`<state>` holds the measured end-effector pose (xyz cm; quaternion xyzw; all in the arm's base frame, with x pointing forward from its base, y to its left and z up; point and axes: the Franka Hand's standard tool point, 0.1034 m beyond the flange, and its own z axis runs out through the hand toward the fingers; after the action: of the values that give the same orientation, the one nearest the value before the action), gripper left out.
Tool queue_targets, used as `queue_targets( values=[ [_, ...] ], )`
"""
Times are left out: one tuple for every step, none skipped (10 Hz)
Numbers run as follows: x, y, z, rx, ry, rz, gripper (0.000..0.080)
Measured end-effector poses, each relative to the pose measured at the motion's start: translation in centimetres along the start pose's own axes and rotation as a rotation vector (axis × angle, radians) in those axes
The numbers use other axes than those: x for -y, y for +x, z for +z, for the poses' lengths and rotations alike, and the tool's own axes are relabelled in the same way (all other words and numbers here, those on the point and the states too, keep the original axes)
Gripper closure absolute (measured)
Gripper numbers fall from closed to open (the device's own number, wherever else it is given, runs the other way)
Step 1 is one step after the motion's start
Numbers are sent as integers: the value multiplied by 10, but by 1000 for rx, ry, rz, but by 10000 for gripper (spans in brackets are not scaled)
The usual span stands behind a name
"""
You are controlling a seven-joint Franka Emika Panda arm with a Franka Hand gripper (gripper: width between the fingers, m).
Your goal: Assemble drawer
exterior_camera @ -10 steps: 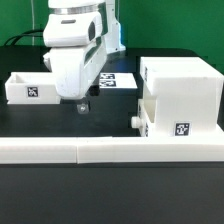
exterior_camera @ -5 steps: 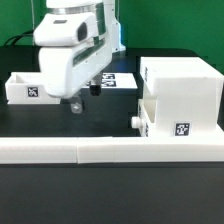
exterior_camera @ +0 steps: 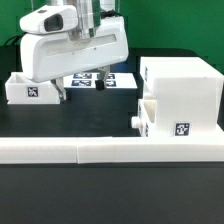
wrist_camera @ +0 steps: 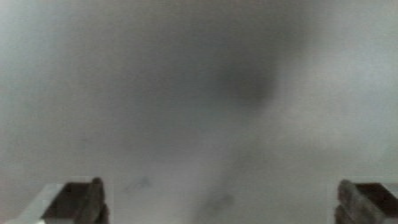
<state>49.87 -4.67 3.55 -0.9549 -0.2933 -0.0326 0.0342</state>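
Over the last second the claw has swung from the middle of the scene toward nine o'clock in the exterior view. It has also turned about its own axis, so the broad face of the hand now looks at the camera. Nothing else has shifted.

It now hangs just beside the loose tray, which sits at nine o'clock on the black table. Part of the marker board shows behind the claw. This looks like an approach to the second tray, not yet a grasp.

The housing stands at three o'clock. One knobbed tray appears to sit low in the housing's side, with its knob poking out toward the centre (how deep it sits cannot be told). On that reading, the task is roughly half done. The long border bar runs across at six o'clock, untouched.

In the wrist view the claw is spread wide. Its two fingers stand at opposite edges of the picture, with only a blurred grey field between them. It holds nothing. Whether a fingertip grazes the tray's wall cannot be judged from the exterior view, since the depth between them is hard to read from this angle.
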Motion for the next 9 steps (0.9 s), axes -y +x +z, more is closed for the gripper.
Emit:
queue_targets(
  values=[
    [0,0,0,-1,1,35,150],
    [0,-1,0,-2,1,113,150],
    [1,-9,-3,2,-7,216,150],
    [2,-18,-7,9,-12,321,150],
    [3,-20,-13,7,-18,391,150],
    [7,-22,-18,5,-24,426,150],
    [11,-28,-18,11,-24,442,150],
    [13,-35,-15,-18,-48,444,150],
    [14,-35,-14,-10,-42,442,150]
  ],
)
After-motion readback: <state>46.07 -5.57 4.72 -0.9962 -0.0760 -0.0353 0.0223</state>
